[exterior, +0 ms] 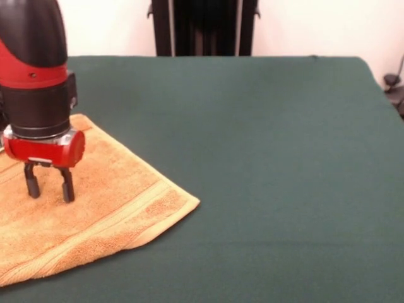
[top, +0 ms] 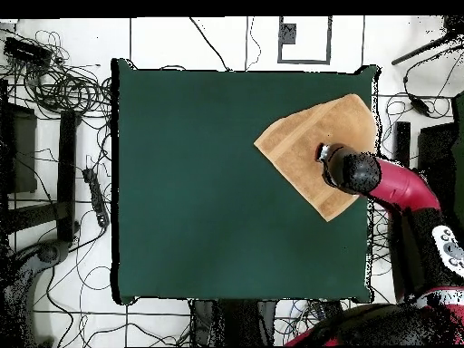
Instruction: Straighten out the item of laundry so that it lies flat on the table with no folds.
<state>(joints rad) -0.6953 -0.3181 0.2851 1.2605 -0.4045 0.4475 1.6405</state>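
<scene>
And here is the tool [exterior: 49, 183], hanging straight down over the towel [exterior: 107, 208] at about nine o'clock in the front view. Its two dark fingers [exterior: 66, 186] point at the cloth with a clear gap between them, spread and pinching nothing. The tips look to sit right at the terry pile or just above it; which of the two I cannot tell. Above them sits the red wrist collar [exterior: 44, 146], then a black cylinder, then the red and black arm [exterior: 31, 44] rising upright out of the top left corner.

The towel is spread on the green surface [exterior: 265, 158], running off the left edge of the front view. One corner points toward three o'clock, near the middle of the picture. A ribbed border band [exterior: 117, 214] runs along the near side, parallel to the hemmed edge. The cloth shown here lies flat except on its near side, which is folded under.

From overhead, the towel [top: 304, 140] sits turned like a diamond at about two o'clock on the surface [top: 199, 181], its upper right part reaching the surface's right edge. The arm [top: 390, 181] comes in from about four o'clock, slanting up and left across that edge, its black wrist over the towel's right half. The tool [top: 323, 153] shows as a small pale patch at the wrist's end, above the cloth. Cables lie all over the floor [top: 54, 91] around the surface.
</scene>
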